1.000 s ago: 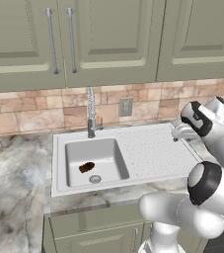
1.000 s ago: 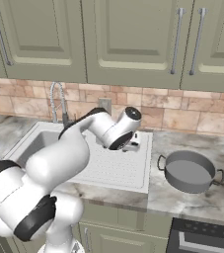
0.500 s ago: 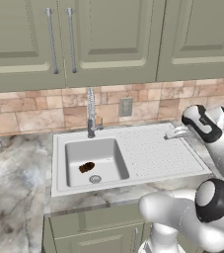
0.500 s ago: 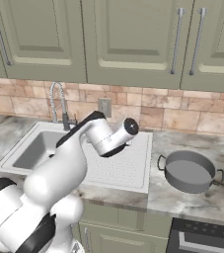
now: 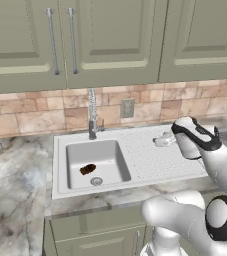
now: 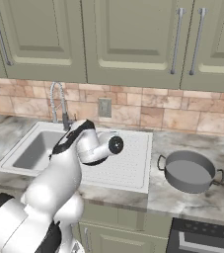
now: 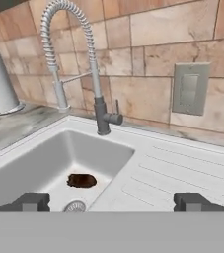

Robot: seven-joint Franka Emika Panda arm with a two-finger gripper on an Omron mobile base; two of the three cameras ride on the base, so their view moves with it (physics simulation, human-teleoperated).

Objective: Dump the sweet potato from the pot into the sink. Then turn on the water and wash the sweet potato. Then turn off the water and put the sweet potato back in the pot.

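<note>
One marbled counter [image 6: 202,197] is being bordered by a tan stone backsplash [image 5: 30,112] and olive cabinets [image 6: 128,37]. The sweet potato [image 5: 87,169] is being kept in the sink [image 5: 60,165] by the drain, while the pot [image 6: 190,170] is being left on the counter. The gripper [image 7: 111,201] is being held wide open over the drainboard [image 6: 130,163], nothing gripped.

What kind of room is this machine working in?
It looks like a home kitchen, computer-rendered. A light grey rectangular sink with a tall chrome spring-neck faucet sits in a marble-look counter, a round dark grey metal pot stands beside it, and green-grey cabinets hang above.
</note>
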